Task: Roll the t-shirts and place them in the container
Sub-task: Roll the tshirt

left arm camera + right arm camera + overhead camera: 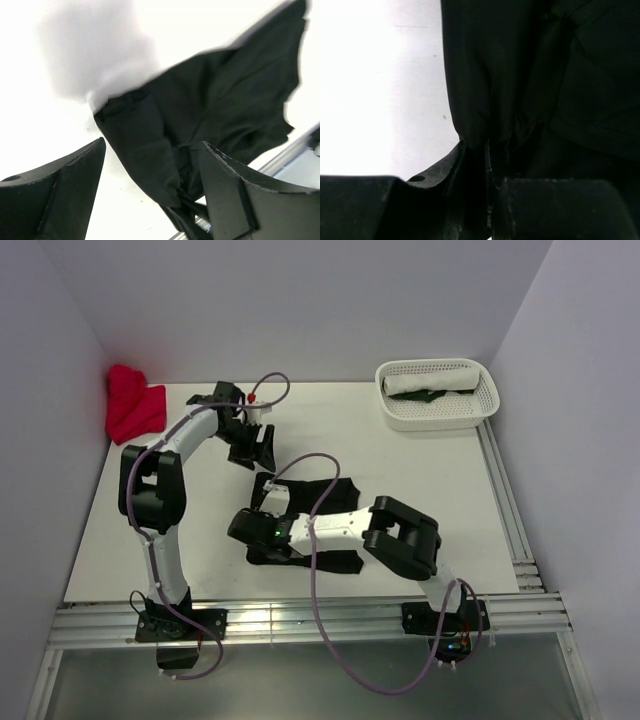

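A black t-shirt [340, 495] lies crumpled on the white table in front of the arms. My right gripper [265, 495] is at its left edge. In the right wrist view the gripper [476, 150] is shut on a fold of the black t-shirt [490, 65]. My left gripper [250, 445] hovers just beyond the t-shirt's far-left corner. It [152, 145] stands open with nothing between its fingers, and the black t-shirt [215, 95] spreads out below it. A red t-shirt [133, 405] is bunched at the back left.
A white perforated basket [480, 405] stands at the back right, holding a rolled white t-shirt [432, 380] and a dark green one [425, 397]. Walls close in the left, back and right. A metal rail [300, 620] runs along the near edge.
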Action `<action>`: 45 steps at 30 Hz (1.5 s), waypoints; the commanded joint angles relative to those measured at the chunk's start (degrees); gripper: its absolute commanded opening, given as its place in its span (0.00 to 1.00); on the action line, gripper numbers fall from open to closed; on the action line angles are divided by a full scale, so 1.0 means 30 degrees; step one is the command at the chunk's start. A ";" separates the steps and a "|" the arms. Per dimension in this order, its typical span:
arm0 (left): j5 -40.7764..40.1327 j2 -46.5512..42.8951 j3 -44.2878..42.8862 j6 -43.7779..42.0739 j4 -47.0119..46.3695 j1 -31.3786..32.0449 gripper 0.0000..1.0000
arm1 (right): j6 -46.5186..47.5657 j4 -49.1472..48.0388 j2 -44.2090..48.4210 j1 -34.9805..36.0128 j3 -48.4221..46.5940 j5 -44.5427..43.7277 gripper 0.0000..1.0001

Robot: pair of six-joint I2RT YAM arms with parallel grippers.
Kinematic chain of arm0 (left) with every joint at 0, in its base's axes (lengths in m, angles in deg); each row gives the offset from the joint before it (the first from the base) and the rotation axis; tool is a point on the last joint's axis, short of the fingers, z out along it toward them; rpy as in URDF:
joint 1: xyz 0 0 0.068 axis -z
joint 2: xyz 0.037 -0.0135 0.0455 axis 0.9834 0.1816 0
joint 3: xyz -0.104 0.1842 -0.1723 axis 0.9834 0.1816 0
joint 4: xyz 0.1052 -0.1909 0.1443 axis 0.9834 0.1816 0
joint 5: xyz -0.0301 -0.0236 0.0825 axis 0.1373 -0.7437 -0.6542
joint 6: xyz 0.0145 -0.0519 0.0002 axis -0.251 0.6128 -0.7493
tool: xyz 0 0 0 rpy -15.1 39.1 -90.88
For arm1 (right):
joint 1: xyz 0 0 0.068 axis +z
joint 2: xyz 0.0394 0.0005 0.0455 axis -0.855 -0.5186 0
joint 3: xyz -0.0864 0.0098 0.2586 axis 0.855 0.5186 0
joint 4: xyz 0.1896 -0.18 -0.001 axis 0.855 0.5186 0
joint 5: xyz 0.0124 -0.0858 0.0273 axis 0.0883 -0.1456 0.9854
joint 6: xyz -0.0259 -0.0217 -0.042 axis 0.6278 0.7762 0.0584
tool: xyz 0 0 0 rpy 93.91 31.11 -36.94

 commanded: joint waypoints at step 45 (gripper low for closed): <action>0.0085 -0.1249 0.3502 -0.1886 -0.1241 -0.0632 0.00 | -0.3398 -0.7728 0.3374 -0.1424 0.8464 0.2336 0.57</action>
